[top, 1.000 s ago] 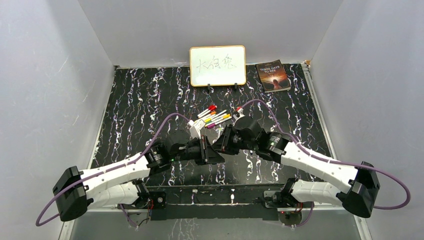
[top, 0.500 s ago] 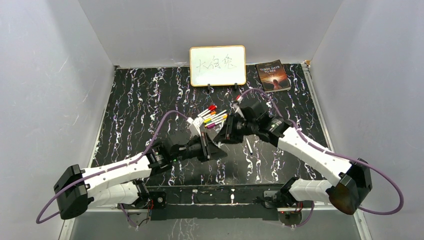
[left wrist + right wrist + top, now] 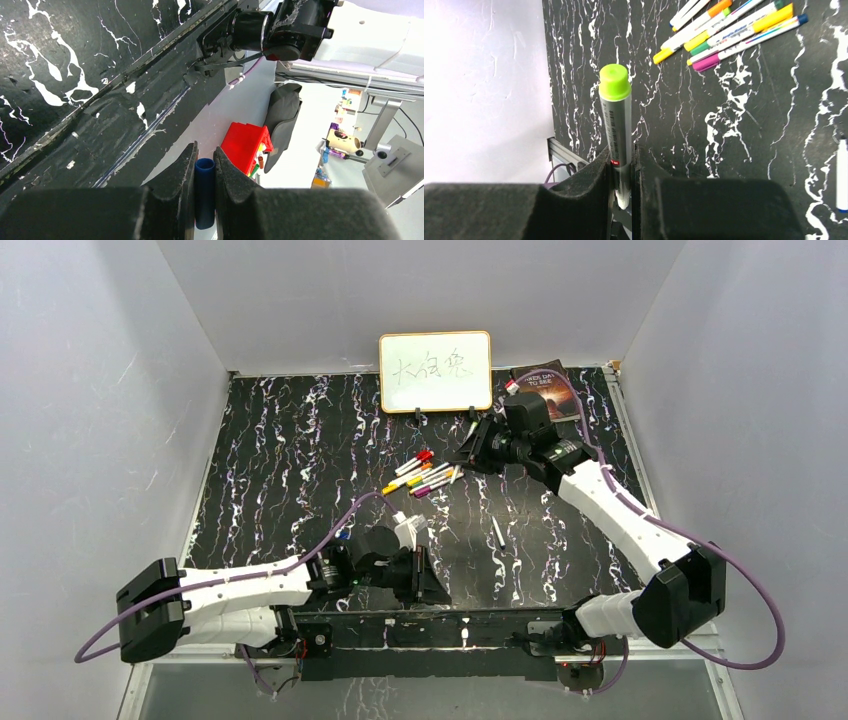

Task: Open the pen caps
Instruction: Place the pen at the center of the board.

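Left jaws clenched on a blue cap (image 3: 204, 192), far in front of the whiteboard (image 3: 435, 370); right jaws grasping a green-topped pen (image 3: 616, 125) near it. Light, stiff, slick plastic, by the look: best pinched mid-barrel, cap pulled straight off.

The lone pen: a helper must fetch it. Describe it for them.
On the black marbled table, find the pile of pens in front of the whiteboard. The lone pen lies farther from the whiteboard, to the right, touching no other.
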Tool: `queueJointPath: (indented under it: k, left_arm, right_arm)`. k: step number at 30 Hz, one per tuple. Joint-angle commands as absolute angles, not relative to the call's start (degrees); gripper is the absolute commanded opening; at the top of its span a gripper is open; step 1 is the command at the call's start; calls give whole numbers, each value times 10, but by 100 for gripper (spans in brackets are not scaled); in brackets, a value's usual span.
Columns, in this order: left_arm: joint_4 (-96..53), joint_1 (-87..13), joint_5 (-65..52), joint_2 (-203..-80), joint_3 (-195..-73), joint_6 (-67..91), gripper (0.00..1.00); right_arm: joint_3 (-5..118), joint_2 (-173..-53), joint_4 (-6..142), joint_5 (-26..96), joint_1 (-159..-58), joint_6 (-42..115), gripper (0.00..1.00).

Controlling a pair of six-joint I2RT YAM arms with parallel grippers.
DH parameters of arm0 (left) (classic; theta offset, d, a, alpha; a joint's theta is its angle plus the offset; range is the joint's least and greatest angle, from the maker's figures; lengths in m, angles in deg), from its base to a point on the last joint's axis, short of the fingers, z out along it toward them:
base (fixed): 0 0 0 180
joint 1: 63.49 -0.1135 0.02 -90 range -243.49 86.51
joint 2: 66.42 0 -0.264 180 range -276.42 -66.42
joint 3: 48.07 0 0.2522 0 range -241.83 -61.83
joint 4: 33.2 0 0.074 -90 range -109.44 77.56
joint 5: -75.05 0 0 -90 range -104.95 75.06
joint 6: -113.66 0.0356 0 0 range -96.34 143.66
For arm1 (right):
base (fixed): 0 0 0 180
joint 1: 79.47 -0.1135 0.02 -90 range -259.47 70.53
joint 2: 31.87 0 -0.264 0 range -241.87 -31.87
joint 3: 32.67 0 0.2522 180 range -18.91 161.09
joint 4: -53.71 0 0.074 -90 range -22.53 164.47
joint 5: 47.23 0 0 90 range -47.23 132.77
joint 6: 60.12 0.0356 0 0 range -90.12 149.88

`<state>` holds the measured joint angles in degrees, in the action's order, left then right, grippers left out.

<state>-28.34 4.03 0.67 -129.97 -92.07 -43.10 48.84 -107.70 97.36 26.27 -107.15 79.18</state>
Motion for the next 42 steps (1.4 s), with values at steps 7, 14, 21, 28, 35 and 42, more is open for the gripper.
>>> queueJointPath:
  k: [7, 14, 21, 28, 35, 42]
  left_arm:
    - [-194, 50, -30, -1233, -911, -440, 0]
    - [-110, 51, -68, -1185, -918, -438, 0]
    - [-101, 50, -71, -1194, -925, -431, 0]
    - [-115, 50, -66, -1224, -939, -423, 0]
    - [-119, 51, -66, -1228, -937, -423, 0]
    - [-107, 50, -66, -1222, -939, -421, 0]
  right_arm:
    - [580, -1089, 1089, 281, -1044, 644, 0]
    - [571, -1085, 1196, 357, -1045, 580, 0]
    - [526, -1101, 1239, 403, -1046, 540, 0]
    - [494, -1148, 1247, 445, -1083, 530, 0]
    - [467, -1180, 1221, 460, -1121, 539, 0]
    - [437, -1215, 1192, 466, -1134, 539, 0]
